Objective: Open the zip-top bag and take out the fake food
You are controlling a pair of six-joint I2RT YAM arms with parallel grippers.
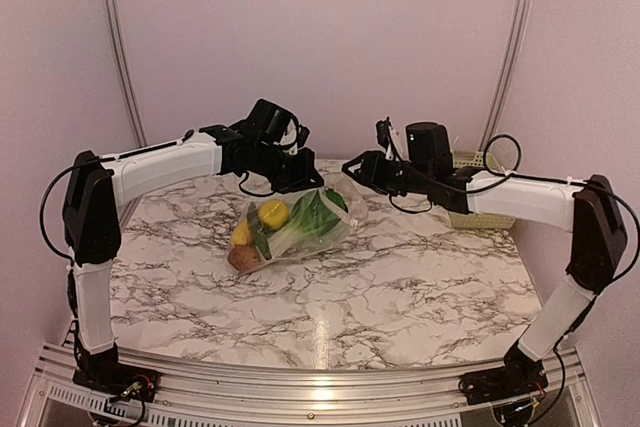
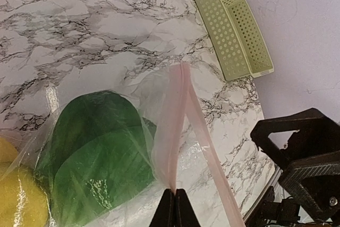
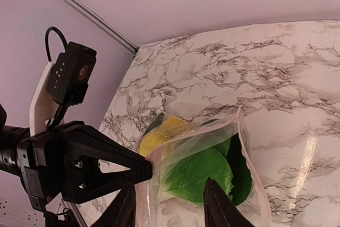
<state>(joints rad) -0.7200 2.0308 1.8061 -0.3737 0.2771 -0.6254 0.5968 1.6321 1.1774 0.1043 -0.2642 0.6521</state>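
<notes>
At the upper left of centre in the top view, the left gripper (image 1: 303,177) reaches down to the far edge of the zip-top bag (image 1: 305,225). Its wrist view shows the fingers pressed together, pinching the pinkish zip strip (image 2: 179,115) and holding that lip up off the marble table (image 1: 400,287).

At centre, the bag lies on the table with the fake food (image 1: 268,225) all inside: leafy green, yellow and brown pieces show through the film. Nothing has been taken out.

Right of centre, the right gripper (image 1: 356,169) hovers at the bag's mouth with its fingers spread, nothing between them. The mouth looks partly parted, though I cannot tell how far. Judging by this, pulling it wide and emptying it both remain.

At the far right stands a pale green basket (image 1: 482,209), apart from the bag.
</notes>
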